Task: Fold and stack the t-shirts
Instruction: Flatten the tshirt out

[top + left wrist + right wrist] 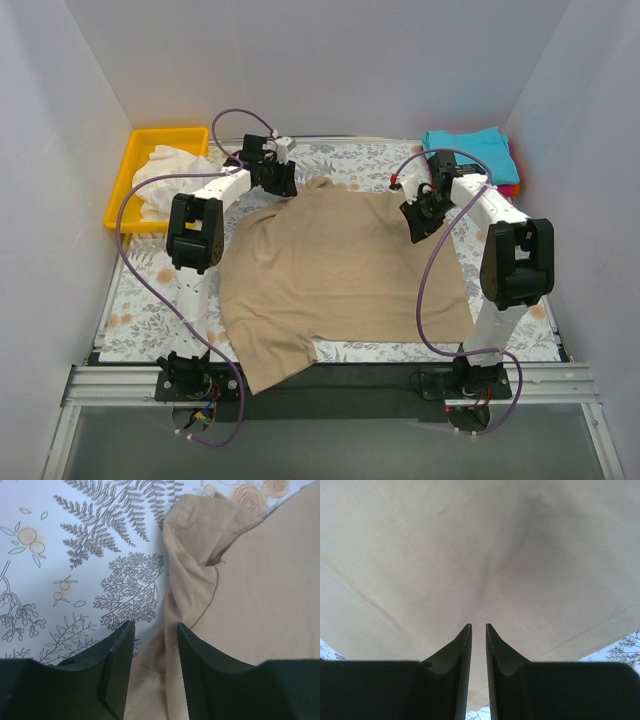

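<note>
Tan shirt (340,270) lies spread flat with the printed cloth (75,555) under it, its near sleeve trailing past that cloth's near edge.

Risk, as we judge it: a lift now would leave the shirt's right side lying on the table, since the right pincer holds nothing. The bunched far-left sleeve could also fold in crooked.

Right pincer (478,626), at the shirt's far right edge: nearly closed, hovering above the tan cloth, holding nothing.

Left pincer (155,627), at the far-left sleeve: partly open, straddling a cloth ridge. We cannot tell whether it grips.
</note>
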